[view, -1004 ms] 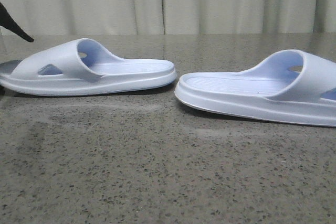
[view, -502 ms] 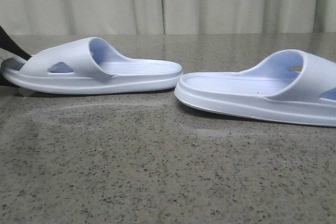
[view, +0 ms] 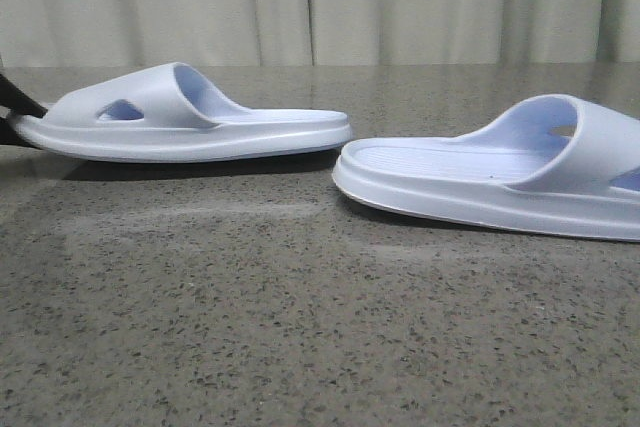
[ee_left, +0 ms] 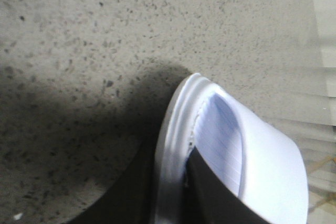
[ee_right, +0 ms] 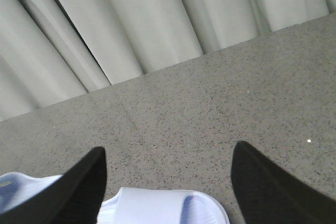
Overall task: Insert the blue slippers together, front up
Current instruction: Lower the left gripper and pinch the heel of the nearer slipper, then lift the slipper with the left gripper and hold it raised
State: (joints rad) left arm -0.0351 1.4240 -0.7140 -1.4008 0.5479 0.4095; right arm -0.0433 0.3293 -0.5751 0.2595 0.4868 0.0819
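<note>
Spreading across everything is the speckled table (view: 300,307). On it at right rests one slipper (view: 490,182); the left slipper (view: 190,122) hangs raised, its toe rim pinched by the left gripper (ee_left: 184,182). The right gripper (ee_right: 168,182) is spread above its slipper's strap.

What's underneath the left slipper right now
Under the left slipper only its dark shadow on the table shows; it looks lifted. The left claw grips its toe-end rim, hiding the sole there.
</note>
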